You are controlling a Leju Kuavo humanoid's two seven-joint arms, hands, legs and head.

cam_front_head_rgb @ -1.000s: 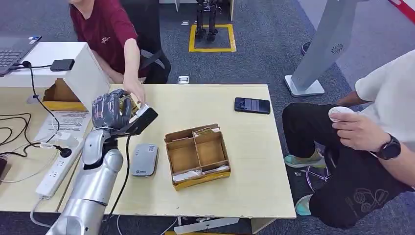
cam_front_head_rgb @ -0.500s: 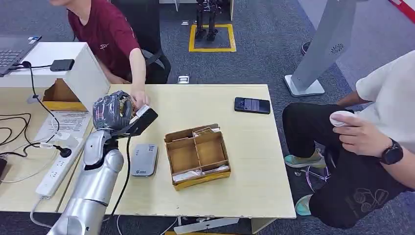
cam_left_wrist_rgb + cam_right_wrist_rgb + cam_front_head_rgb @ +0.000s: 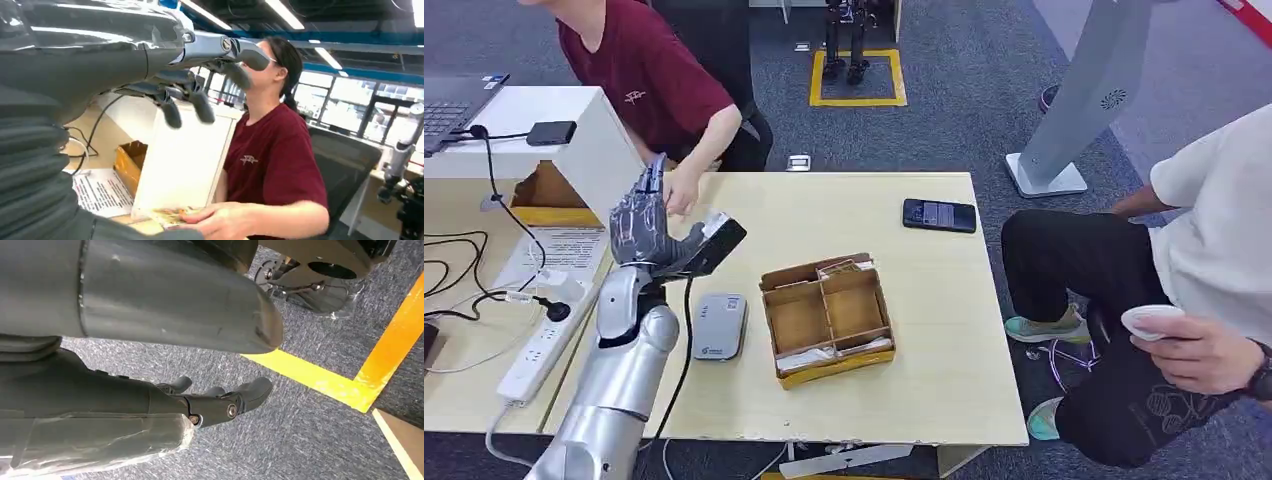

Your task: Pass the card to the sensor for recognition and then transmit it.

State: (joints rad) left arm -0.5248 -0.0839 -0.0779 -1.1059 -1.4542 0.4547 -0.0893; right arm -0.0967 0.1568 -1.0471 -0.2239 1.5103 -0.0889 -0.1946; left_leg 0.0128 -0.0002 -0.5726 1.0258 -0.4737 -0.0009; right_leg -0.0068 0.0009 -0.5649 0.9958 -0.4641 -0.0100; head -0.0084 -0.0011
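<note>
Across the frame's centre, the table [image 3: 924,300] carries the divided cardboard box [image 3: 827,318], then the grey sensor [image 3: 719,325]. Left hand [image 3: 646,222]: fingers spread, empty. Right hand [image 3: 220,402]: loosely apart, hanging. Card [image 3: 172,216]: under the person's hand [image 3: 225,222], upper left; probably thin, light, stiff; pinch by an edge.

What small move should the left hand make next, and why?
Probably draw the silver left hand back toward the brown divided cardboard box: its fingers are spread and hold nothing, and the person's hand beside it already has what looks like the card.
</note>
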